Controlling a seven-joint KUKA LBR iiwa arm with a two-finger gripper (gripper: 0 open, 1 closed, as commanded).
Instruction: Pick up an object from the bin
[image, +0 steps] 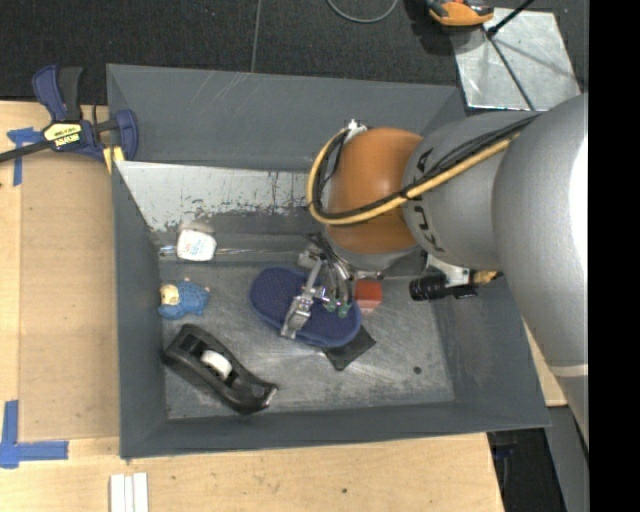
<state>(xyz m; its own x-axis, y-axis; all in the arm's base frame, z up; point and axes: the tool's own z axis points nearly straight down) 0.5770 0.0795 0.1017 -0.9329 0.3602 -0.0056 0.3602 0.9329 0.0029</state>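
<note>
Bin: a grey metal bin (280, 120) with sloped walls; its back wall is scratched and scuffed.
Arm: it comes in from the right, with a rounded orange cover (365, 190) at the wrist and a yellow cable (450, 165) looped round it.
Gripper: the gripper (318, 303) is low in the middle of the bin floor, its metal parts lying right over a dark blue thing.
Gripper state: whether it is wide or narrow cannot be told from this angle, and nothing can be seen held in it.
Thing under the gripper: a dark blue rounded pad (272, 295), soft-looking and oval, lying flat at the centre of the floor; its left half is in plain sight.
Red block: a small red-orange block (369, 293) lies just right of the gripper, beside the pad's right edge.
Black piece: a flat black square piece (352, 350) pokes out from below the pad on its lower right.
Tape dispenser: a black tape dispenser (215, 368) with a white roll in it lies slantwise in the front left corner, apart from the pad.
White item: a small white container (197, 245) lies at the back left, against the foot of the back wall; any print on it is too small to read.
Toy: a small blue and yellow figure (184, 297) lies by the left wall, between the white container and the tape dispenser.
</note>
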